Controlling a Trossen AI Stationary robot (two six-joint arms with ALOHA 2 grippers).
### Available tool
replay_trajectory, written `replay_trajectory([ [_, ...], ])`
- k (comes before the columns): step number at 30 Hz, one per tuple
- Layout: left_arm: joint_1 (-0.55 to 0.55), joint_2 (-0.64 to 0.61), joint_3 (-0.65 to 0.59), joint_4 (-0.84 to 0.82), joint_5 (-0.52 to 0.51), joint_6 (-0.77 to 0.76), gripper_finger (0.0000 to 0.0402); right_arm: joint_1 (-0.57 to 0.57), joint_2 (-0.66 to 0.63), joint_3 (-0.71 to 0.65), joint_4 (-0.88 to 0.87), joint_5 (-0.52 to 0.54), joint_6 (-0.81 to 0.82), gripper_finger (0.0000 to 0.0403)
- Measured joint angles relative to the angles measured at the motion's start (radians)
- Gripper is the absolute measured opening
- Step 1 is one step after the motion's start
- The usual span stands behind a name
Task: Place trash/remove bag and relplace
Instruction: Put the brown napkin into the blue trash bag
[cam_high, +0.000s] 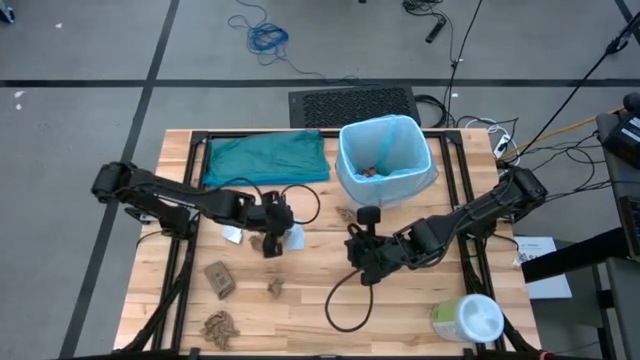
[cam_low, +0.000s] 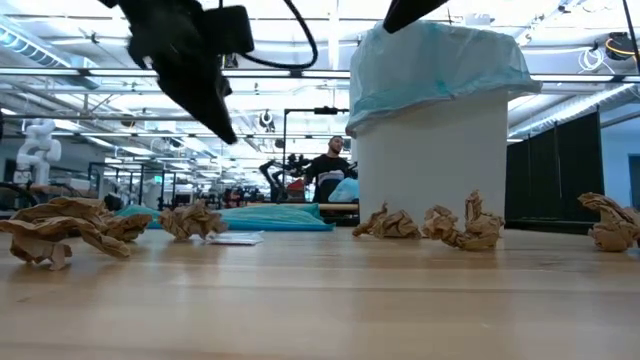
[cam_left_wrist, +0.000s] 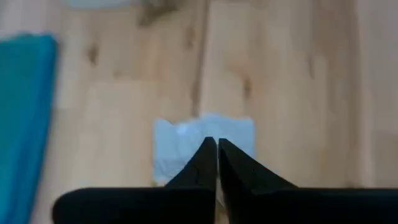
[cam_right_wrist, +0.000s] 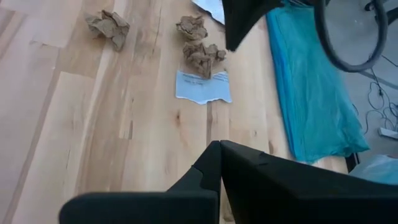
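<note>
The white bin (cam_high: 385, 185) stands at the table's far edge, lined with the light-blue bag (cam_high: 383, 150), whose rim folds over the bin's top (cam_low: 430, 60). Some trash lies inside it. Brown paper wads (cam_high: 218, 280) and white scraps (cam_high: 295, 237) lie on the wood. My left gripper (cam_high: 272, 243) is shut and hovers above a white scrap (cam_left_wrist: 186, 146), clear of the table in the low view (cam_low: 228, 130). My right gripper (cam_high: 360, 262) is shut and empty near the table's middle (cam_right_wrist: 219, 144). No red bottle shows.
A darker teal bag (cam_high: 265, 158) lies flat at the far left of the table. A white-and-green wipes tub (cam_high: 468, 320) lies at the near right corner. More wads sit near the near edge (cam_high: 220, 325) and beside the bin (cam_low: 465, 225). A person (cam_low: 330, 160) is far behind the table.
</note>
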Motion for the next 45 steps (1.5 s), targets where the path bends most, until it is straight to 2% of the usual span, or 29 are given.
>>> replay_trajectory([
  [2,-0.001,-0.001,0.005,-0.054,0.035,-0.011,0.0042,0.000,0.000,0.000,0.000,-0.007,0.000,0.0000],
  [6,-0.006,0.019,0.006,-0.146,0.042,-0.069,0.0095,-0.002,0.000,0.000,0.000,-0.025,0.000,0.0000],
  [11,-0.004,0.078,0.006,-0.146,0.041,-0.108,0.0148,-0.002,0.000,0.000,0.000,-0.025,0.000,0.0000],
  [15,-0.003,0.145,0.006,-0.116,0.040,-0.108,0.0170,-0.002,0.000,0.000,-0.001,-0.025,0.000,0.0000],
  [20,0.003,0.258,0.006,-0.109,0.039,-0.108,0.0175,-0.002,0.000,0.000,0.000,-0.025,0.000,0.0000],
  [22,0.003,0.298,0.006,-0.108,0.039,-0.107,0.0171,-0.002,0.000,0.000,0.000,-0.025,0.000,0.0000],
  [24,0.003,0.317,0.008,-0.106,0.039,-0.097,0.0151,0.000,0.000,0.000,0.000,-0.025,0.000,0.0000],
  [30,0.000,0.274,0.021,-0.122,0.038,-0.078,0.0020,0.024,-0.049,0.000,0.005,-0.025,-0.004,0.0000],
  [38,0.003,0.083,0.084,-0.137,-0.009,-0.073,0.0009,0.059,-0.187,0.000,0.038,0.007,0.008,0.0000],
  [42,0.003,-0.014,0.151,-0.125,-0.112,-0.033,0.0006,0.065,-0.275,0.000,0.029,0.072,0.036,0.0000],
  [45,0.004,-0.062,0.204,-0.033,-0.227,0.046,0.0006,0.062,-0.346,0.000,0.007,0.159,0.093,0.0000],
])
